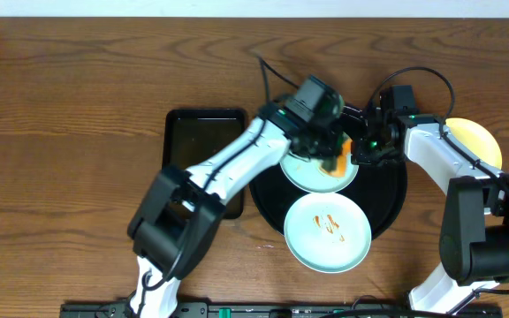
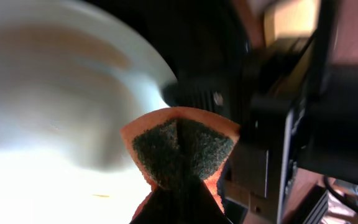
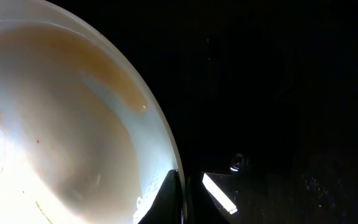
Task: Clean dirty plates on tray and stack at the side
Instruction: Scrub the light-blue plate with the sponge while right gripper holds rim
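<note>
Sponge (image 2: 182, 149) in left pincer (image 1: 332, 159) is above mint plate (image 1: 307, 173) on tray (image 1: 392, 190).

Front mint plate (image 1: 327, 231) - orange smears, at round black tray's (image 1: 391, 194) lower edge; rear mint plate (image 1: 307, 175) partly hidden; yellow plate (image 1: 480, 137) on tabletop, right.

- Overhead view: bright, even light; sharp focus; soft shadows on the table (image 1: 78, 106).
- Left wrist view: plate (image 2: 55, 93) motion-blurred, overexposed at lower left; sponge (image 2: 182, 149) sharper.
- Right wrist view: tray (image 3: 278, 93) nearly black; glare on the plate (image 3: 61, 155) at lower left; 1 small glint.
</note>
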`<state>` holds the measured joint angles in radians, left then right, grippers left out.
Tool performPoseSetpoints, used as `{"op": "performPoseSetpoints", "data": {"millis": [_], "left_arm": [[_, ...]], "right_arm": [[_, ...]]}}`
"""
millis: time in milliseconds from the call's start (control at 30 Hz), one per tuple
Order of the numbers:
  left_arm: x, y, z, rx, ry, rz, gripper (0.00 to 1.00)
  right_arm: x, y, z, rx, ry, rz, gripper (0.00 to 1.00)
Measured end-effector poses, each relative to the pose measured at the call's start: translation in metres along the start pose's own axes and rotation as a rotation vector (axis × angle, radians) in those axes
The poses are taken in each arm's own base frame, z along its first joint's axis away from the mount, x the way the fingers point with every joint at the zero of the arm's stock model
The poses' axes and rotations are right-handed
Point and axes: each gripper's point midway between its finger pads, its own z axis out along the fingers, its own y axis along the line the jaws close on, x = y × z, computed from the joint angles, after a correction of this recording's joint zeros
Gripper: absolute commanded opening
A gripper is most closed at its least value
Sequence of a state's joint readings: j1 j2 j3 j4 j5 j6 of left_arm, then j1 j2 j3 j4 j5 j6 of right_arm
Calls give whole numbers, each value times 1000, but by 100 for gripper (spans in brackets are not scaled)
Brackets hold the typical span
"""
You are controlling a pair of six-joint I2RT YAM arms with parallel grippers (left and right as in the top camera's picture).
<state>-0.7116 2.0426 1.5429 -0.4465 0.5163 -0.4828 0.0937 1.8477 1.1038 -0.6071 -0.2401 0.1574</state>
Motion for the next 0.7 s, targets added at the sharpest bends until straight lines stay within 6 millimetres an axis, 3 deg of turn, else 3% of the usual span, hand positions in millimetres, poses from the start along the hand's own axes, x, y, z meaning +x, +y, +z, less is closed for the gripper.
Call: {"op": "performPoseSetpoints", "data": {"millis": [200, 700], "left_arm": [[27, -4, 30, -53, 56, -34, 7], [23, 13, 30, -150, 17, -60, 8]], "right_arm": [[1, -1, 0, 4, 2, 1, 1], [1, -1, 0, 6, 2, 1, 1]]}}
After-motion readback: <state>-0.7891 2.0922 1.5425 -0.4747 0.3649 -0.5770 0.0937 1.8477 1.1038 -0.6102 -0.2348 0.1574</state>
